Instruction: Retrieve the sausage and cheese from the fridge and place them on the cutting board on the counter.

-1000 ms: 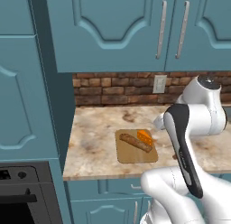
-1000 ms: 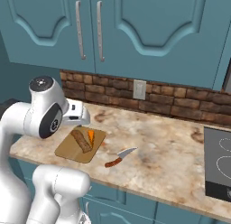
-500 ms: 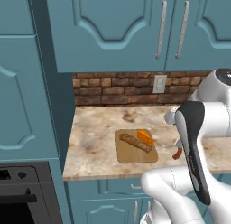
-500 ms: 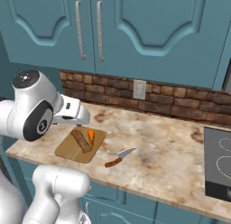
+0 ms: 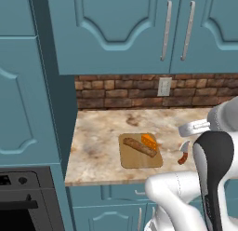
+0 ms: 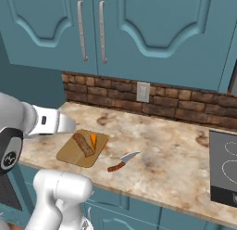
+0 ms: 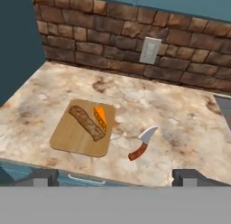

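Two task items, sausage (image 7: 86, 123) and cheese (image 7: 101, 118), lie touching on the cutting board (image 7: 72, 138) atop the worktop (image 7: 180, 128); knife (image 7: 142, 142) just beside board; jaws wide open, empty; placement apparently complete.

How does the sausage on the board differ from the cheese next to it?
The brown, speckled sausage link is long and slim; the bright orange cheese wedge is shorter, dotted with holes and tapered. The sausage crosses the middle of the light-brown wooden cutting board; the cheese sits nearer its edge. Both lie flat on the board, side by side.
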